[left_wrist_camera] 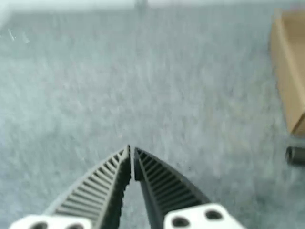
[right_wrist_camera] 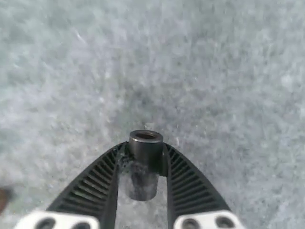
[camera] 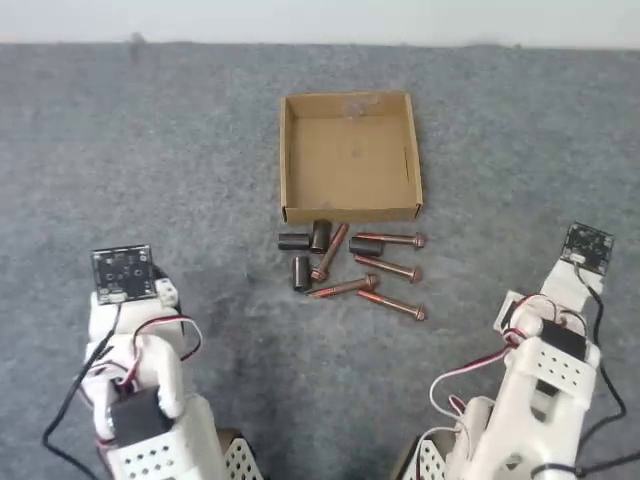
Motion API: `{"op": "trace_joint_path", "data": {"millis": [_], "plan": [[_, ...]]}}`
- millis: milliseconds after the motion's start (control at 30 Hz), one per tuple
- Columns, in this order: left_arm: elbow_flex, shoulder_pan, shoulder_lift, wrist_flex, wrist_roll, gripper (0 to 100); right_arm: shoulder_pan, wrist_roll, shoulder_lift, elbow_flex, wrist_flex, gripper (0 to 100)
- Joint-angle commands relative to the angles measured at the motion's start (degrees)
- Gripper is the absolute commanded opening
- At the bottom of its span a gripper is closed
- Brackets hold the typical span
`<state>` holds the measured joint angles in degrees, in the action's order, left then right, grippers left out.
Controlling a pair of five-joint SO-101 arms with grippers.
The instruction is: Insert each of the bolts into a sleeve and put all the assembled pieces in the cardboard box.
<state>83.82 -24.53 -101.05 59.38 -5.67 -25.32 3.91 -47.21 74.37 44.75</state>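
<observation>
The left arm (camera: 140,400) sits folded back on its base, wrist tipped forward and down. Its left hand (left_wrist_camera: 131,153) has the two ribbed black fingers (left_wrist_camera: 102,188) drawn together, meeting at the tips. The right arm (camera: 545,385) is folded in much the same way, wrist angled forward. Its right hand (right_wrist_camera: 145,147) has its fingers slightly parted and clamped on either side of a black sleeve (right_wrist_camera: 143,174), held between the fingertips with its open end pointing ahead of the hand.
</observation>
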Motion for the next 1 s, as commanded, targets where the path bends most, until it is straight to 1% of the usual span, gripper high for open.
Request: {"op": "trace_joint_path", "data": {"millis": [0,100,200,333,433,533,700,767,833,967], "plan": [[-13.41,0.18,11.25,0.53,-0.53,1,-1.36,1.41,0.92,-1.67,-1.10,0.9],[-24.75,0.35,26.11,2.73,-0.35,1,-1.27,1.41,1.10,-1.67,-1.19,0.9],[-34.15,3.78,40.53,6.07,-0.35,1,-1.27,1.41,1.10,-1.67,-1.19,0.9],[-42.86,10.99,56.62,11.60,-0.26,1,-1.19,1.41,1.45,-1.67,-1.27,0.9],[-46.73,17.23,65.05,13.27,-0.44,1,-1.19,1.41,1.63,-1.58,-2.51,0.9],[-48.57,24.18,70.42,12.92,-0.62,1,-1.10,1.41,1.63,-1.49,-2.68,0.9],[-51.03,38.15,75.16,12.92,-1.14,1,-1.10,1.41,1.63,-1.49,-2.68,0.9],[-51.74,43.87,76.31,12.92,-4.66,1,-1.10,1.41,1.63,-1.49,-2.68,0.9],[-52.18,48.79,77.01,12.84,-9.85,1,-1.10,1.41,1.63,-1.49,-2.68,0.9],[-52.09,56.35,77.89,11.60,-17.05,1,-1.10,1.41,1.63,-1.49,-2.68,0.9]]}}
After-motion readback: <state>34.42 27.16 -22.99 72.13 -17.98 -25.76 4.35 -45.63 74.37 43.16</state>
